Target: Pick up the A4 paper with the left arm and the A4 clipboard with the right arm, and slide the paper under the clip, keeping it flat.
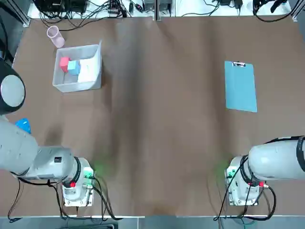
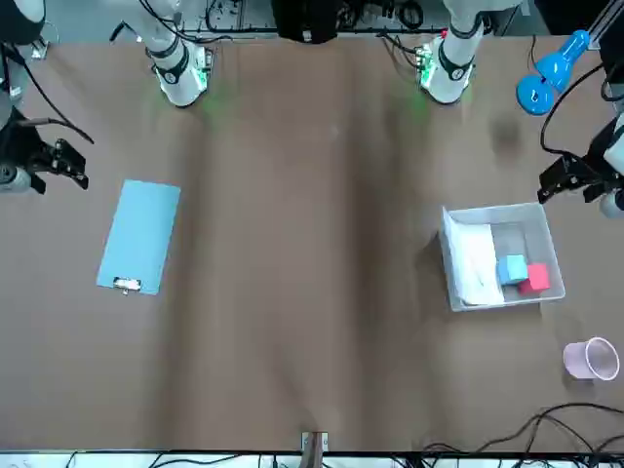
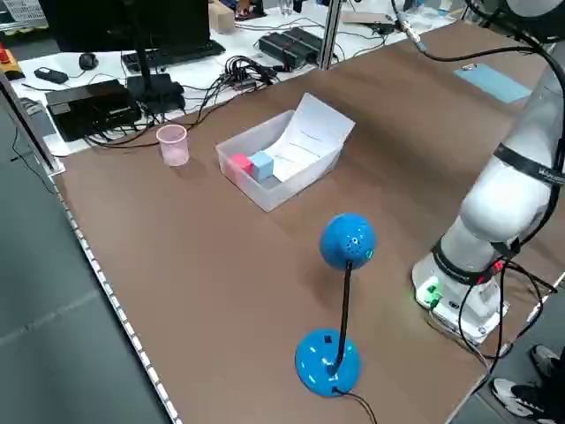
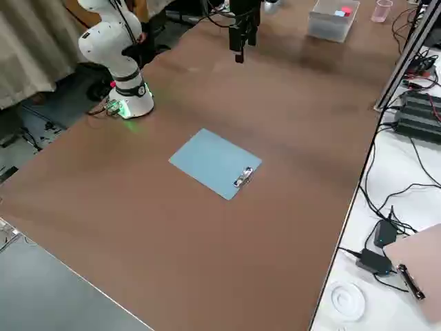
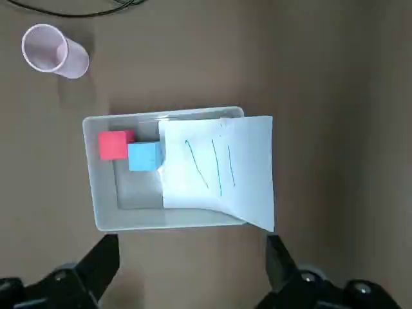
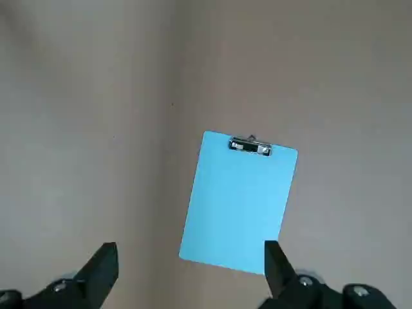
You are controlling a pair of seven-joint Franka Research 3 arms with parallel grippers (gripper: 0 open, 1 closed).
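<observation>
The paper (image 5: 248, 174) leans in the bin (image 5: 106, 193), nearer your left claw (image 5: 193, 238) than your right claw (image 6: 192, 243); both are wide open, holding nothing.

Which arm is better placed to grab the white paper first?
Probably the left: its open jaws hover near the bin holding the paper, while the right's are over by the clipboard.
</observation>
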